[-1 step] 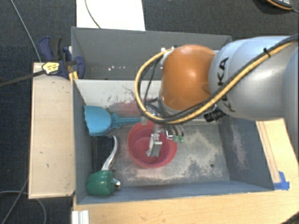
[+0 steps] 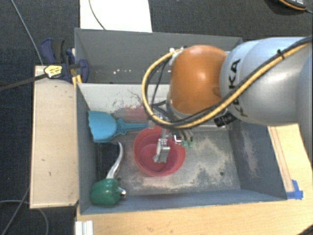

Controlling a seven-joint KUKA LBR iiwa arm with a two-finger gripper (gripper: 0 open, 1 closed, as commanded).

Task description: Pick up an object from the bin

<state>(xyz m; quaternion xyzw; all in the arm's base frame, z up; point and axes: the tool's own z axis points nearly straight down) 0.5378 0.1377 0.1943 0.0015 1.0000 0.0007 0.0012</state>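
Room for moving is widest on the right half of the grey bin [image 2: 215, 163], where the scuffed floor lies bare from the red bowl [image 2: 145, 156] across to the sloping right wall. The left half is crowded. A blue scoop [image 2: 102, 125] sits against the left wall near the back, with its handle pointing right towards the bowl's far rim, so close that I cannot tell whether the two touch. A black flat thing [image 2: 103, 156] lies along the left wall below the scoop. A green round thing [image 2: 104, 193] is tucked into the near left corner, and a pale curved handle [image 2: 117, 161] rises from it between the black thing and the bowl. The bowl stands upright near the middle of the floor, somewhat to the left. It is apart from the near wall, with a strip of bare floor before it. The arm [image 2: 266, 80] comes in from the right above the back wall, and its orange cover [image 2: 195, 77] hangs over the floor just behind the bowl. The jaws reach down inside the bowl, over about the middle of its hollow, with the red rim around them on all sides. Whether they are apart or together cannot be told, and nothing shows between them.
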